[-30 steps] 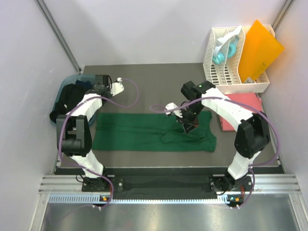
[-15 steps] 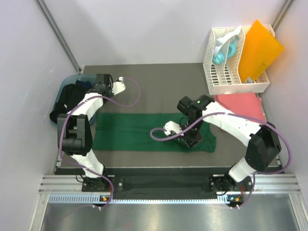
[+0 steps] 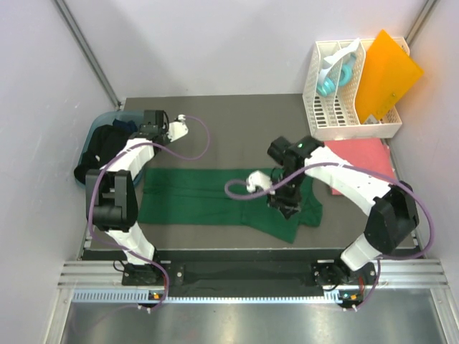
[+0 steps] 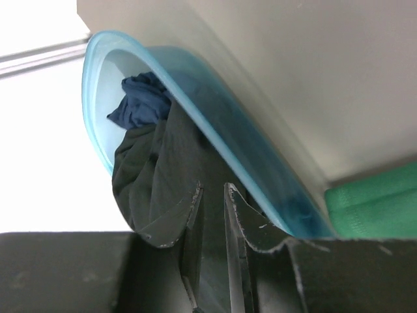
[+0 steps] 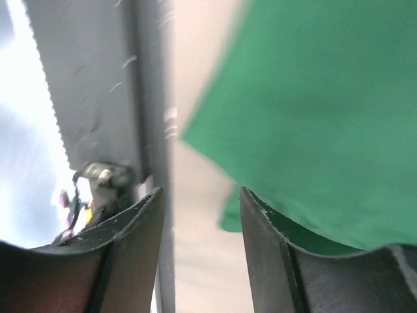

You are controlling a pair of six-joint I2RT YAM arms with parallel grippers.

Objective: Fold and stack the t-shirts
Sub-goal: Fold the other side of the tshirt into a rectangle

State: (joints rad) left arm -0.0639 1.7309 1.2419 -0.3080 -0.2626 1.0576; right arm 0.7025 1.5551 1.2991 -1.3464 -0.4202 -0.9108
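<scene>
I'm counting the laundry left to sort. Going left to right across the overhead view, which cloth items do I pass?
First the dark shirts heaped in the blue tub → the dark green t-shirt spread flat → the coral pink t-shirt.

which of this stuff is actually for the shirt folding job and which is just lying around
For the job: dark green cloth t-shirt; coral pink cloth shirt; dark cloth shirts in the blue plastic tub.
Just lying about: white slotted plastic rack; orange plastic sheet.

Dark table [image 3: 229, 122], green t-shirt [image 3: 186, 197] spread across, coral pink t-shirt [image 3: 362, 154] right, white rack [image 3: 337, 118] far right
</scene>
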